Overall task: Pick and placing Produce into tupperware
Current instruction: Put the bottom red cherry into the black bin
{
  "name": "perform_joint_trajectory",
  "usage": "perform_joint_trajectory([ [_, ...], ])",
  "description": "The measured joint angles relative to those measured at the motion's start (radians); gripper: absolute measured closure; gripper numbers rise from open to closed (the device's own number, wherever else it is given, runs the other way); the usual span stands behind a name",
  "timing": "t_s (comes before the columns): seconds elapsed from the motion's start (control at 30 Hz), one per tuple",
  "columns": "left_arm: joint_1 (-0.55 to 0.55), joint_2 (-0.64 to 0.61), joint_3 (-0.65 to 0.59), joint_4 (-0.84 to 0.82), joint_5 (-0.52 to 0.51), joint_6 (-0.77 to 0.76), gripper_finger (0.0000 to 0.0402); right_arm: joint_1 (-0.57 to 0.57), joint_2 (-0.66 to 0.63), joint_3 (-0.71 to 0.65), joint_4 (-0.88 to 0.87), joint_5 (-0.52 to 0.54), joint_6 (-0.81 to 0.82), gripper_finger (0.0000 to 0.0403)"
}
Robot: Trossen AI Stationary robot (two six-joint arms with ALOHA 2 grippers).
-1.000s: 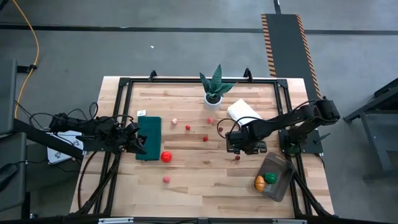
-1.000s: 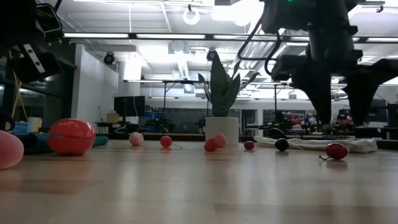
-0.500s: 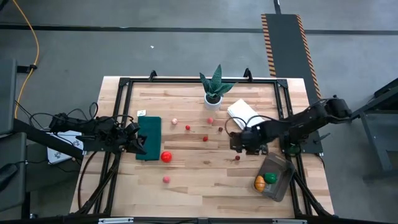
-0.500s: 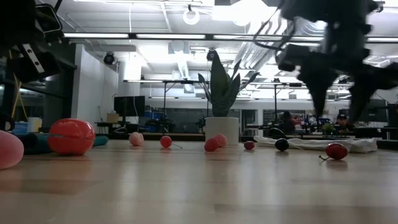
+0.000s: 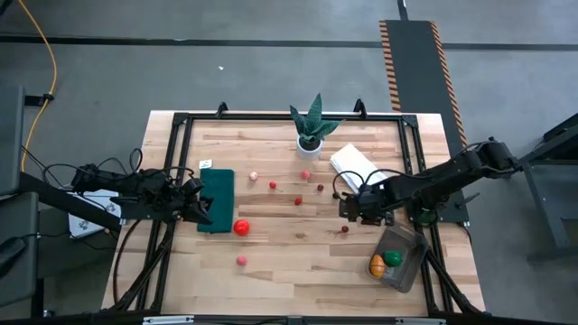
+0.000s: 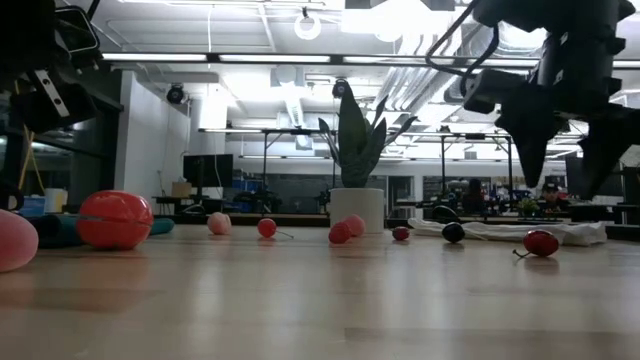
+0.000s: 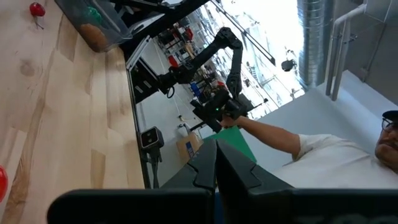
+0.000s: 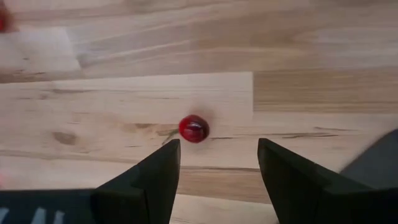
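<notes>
Pale wooden table top (image 5: 289, 262) carries, at its near right corner, the clear greyish rectangular plastic tupperware (image 5: 408, 244), and inside it lie one orange round fruit (image 5: 377, 265) and one green round fruit (image 5: 393, 257). Near the front on the left side a small pink round fruit (image 5: 241, 260) lies alone. A little farther, a big red tomato-like fruit (image 5: 241, 227) sits just beside the flat dark green rectangular mat (image 5: 217, 199). The left gripper (image 5: 200, 206) rests over this mat with its fingers pressed together. On the right side, the right gripper (image 5: 361, 208) hangs above the wood with its fingers spread and holds nothing; a small dark red cherry-like fruit (image 8: 194, 128) lies on the table just before them. Farther away more small red berries (image 5: 273, 185) are scattered, and behind them stand the spiky green plant in a white pot (image 5: 312, 126) and the folded white cloth (image 5: 352, 162).
</notes>
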Motion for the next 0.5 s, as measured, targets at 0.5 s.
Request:
perform_joint_trajectory([
  [0.5, 0.0, 0.0, 0.0, -0.001, -0.003, 0.001, 0.0401, -0.031, 0.171, 0.104, -0.03, -0.047, -0.113, 0.0199],
])
